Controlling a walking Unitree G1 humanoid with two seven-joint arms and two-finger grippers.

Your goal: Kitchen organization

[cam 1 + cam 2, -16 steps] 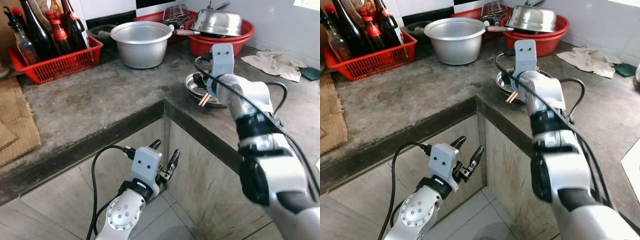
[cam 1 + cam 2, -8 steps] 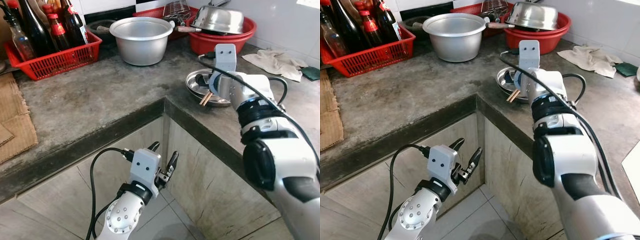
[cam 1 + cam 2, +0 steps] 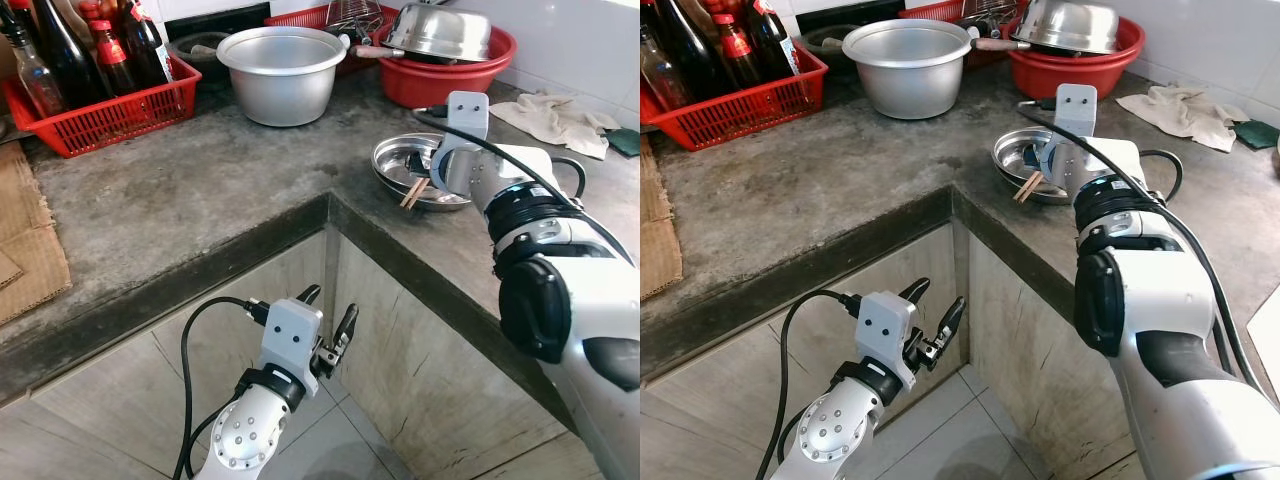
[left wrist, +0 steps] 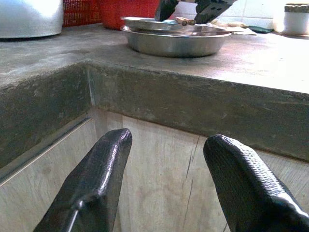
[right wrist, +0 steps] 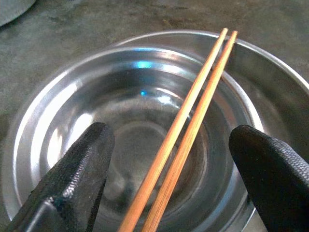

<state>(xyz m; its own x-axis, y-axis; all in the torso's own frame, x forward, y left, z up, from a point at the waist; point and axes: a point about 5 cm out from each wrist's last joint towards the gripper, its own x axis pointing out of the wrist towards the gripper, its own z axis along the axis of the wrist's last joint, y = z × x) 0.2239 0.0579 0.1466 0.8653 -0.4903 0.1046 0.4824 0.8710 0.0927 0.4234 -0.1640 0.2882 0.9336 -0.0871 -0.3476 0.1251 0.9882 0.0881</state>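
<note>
A shallow steel bowl (image 3: pixel 388 172) sits on the grey stone counter near its inner corner. A pair of wooden chopsticks (image 3: pixel 413 193) lies across it, their ends sticking out over the near rim. My right gripper (image 5: pixel 171 137) hovers low over the bowl (image 5: pixel 58 111) and is open. Its two black fingers (image 5: pixel 82 164) stand on either side of the chopsticks (image 5: pixel 193 121) without touching them. My left gripper (image 3: pixel 328 308) hangs open below the counter edge, facing the cabinet front, with nothing between its fingers (image 4: pixel 104 169).
At the back of the counter stand a red basket of bottles (image 3: pixel 100 115), an aluminium pot (image 3: pixel 282 75) and a red basin (image 3: pixel 440 85) holding an upturned steel bowl. A crumpled cloth (image 3: pixel 555 115) lies at the right, cardboard (image 3: pixel 25 250) at the left. The counter edge (image 3: pixel 330 210) juts out above my left arm.
The view has shifted slightly. My right gripper stays over the bowl while its forearm has swung a little to the right. The left gripper has not moved.
</note>
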